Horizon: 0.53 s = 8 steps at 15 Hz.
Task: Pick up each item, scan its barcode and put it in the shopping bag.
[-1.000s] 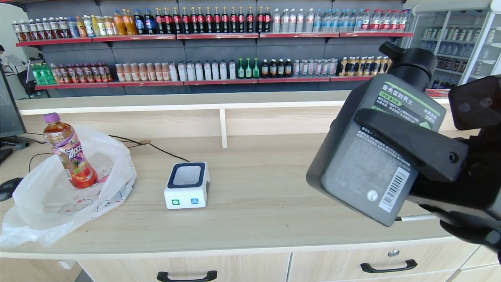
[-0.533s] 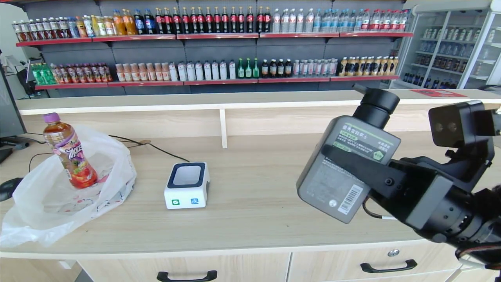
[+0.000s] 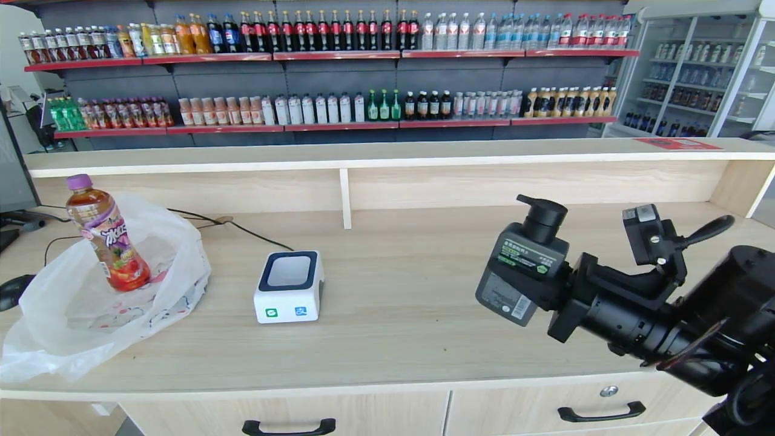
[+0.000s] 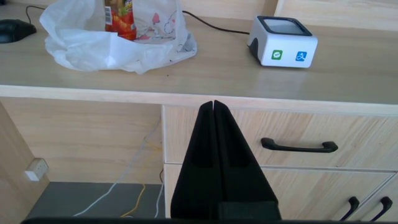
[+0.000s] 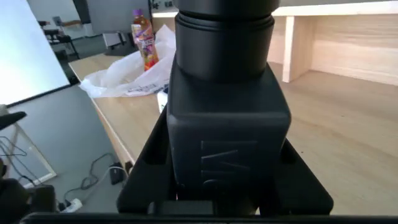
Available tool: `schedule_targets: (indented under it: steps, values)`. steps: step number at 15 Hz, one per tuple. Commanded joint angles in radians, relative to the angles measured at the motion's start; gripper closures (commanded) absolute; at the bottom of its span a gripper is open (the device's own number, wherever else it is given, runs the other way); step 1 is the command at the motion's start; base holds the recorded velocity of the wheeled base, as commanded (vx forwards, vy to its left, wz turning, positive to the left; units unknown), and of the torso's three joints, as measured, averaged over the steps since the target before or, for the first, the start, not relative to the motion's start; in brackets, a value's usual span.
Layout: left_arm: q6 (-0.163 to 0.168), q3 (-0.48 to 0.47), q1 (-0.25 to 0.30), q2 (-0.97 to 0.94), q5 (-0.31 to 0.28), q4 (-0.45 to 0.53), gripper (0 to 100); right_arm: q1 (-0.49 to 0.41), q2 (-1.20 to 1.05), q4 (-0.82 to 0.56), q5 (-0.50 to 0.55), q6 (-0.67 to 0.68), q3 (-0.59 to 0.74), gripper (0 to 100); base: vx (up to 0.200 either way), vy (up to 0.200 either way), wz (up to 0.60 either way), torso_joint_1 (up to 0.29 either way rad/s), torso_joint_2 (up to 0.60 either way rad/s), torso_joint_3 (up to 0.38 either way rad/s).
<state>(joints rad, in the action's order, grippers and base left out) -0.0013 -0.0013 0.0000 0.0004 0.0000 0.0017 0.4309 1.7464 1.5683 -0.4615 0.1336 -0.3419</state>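
The right gripper (image 3: 548, 283) is clamped on the dark pump bottle (image 3: 513, 280), one finger on each side of the body. It holds the bottle clear of the counter (image 3: 393, 339), at centre right of the head view.

**Bottle orientation.** The long axis runs near upright, tilted slightly. The pump cap points to the upper right of the frame and the base to the lower left. The barcode label sits low on the face turned toward the camera, near the base.

**Governing relation.** The scanner (image 3: 289, 286) stands on the counter at centre left of the frame, well apart from the bottle and lower than it. Its window faces upward. The barcode does not yet face the window. By judgement, the coming move is a carry toward frame left, with a wrist roll that turns the label face down over the window.

**Arm selection.** The right arm already carries the item. The left gripper (image 4: 214, 106) has its fingers pressed together with nothing between them, and it sits higher than the counter top, with the drawer fronts in its wrist view.

**Destination.** The shopping bag (image 3: 72, 327) lies at far left of the frame, beyond the scanner, with a drink bottle (image 3: 108, 236) standing in it.
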Motion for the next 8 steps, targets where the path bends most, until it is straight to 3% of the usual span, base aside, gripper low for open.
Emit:
schedule_targets:
  steps: [1,2,5,8]
  values:
    - [0.0,0.0,0.0,0.0,0.0,0.0,100,-0.069,0.033,0.003,0.043,-0.123,-0.008,100,0.0,0.0,0.0,0.0,0.0,0.0]
    - [0.0,0.0,0.0,0.0,0.0,0.0,100,-0.089,0.033,0.003,0.13,-0.2,-0.016,100,0.0,0.0,0.0,0.0,0.0,0.0]
    - [0.003,0.001,-0.002,0.0,0.0,0.0,100,-0.089,0.01,0.003,0.376,-0.22,-0.02,100,0.0,0.0,0.0,0.0,0.0,0.0]
    - [0.014,0.001,0.0,0.0,-0.002,0.0,100,-0.092,-0.016,0.003,0.411,-0.218,-0.023,100,0.0,0.0,0.0,0.0,0.0,0.0]
